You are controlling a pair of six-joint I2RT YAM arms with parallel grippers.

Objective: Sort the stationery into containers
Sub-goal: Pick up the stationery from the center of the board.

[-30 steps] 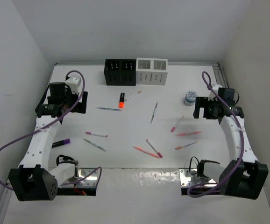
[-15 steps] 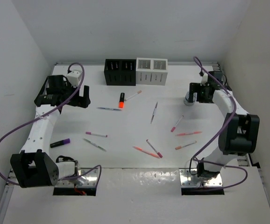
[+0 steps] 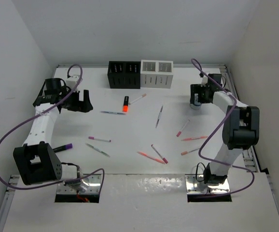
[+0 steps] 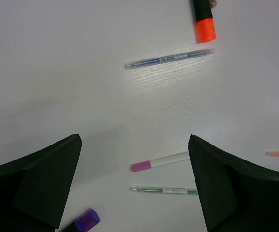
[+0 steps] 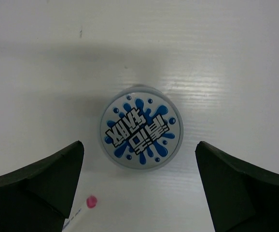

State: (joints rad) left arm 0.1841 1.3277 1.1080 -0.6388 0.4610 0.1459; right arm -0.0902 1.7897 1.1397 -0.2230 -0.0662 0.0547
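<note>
Top external view: sorting is judged not begun, with thin pens [image 3: 159, 116] scattered on the white tabletop [image 3: 130, 131], and the left hand [image 3: 80, 102] and right hand [image 3: 198, 96] spread open and empty, the latter over the round white jar [image 5: 141, 128].

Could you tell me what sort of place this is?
Probably a robot lab cell: a white table boxed by plain walls, the left arm and right arm bolted at its near edge, and pens strewn before a black organiser and a white organiser.

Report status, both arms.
Left gripper open, empty, over loose pens. Right gripper open, centred over round jar, not gripping. Pink-tipped pen lies close beside jar, not touching.
</note>
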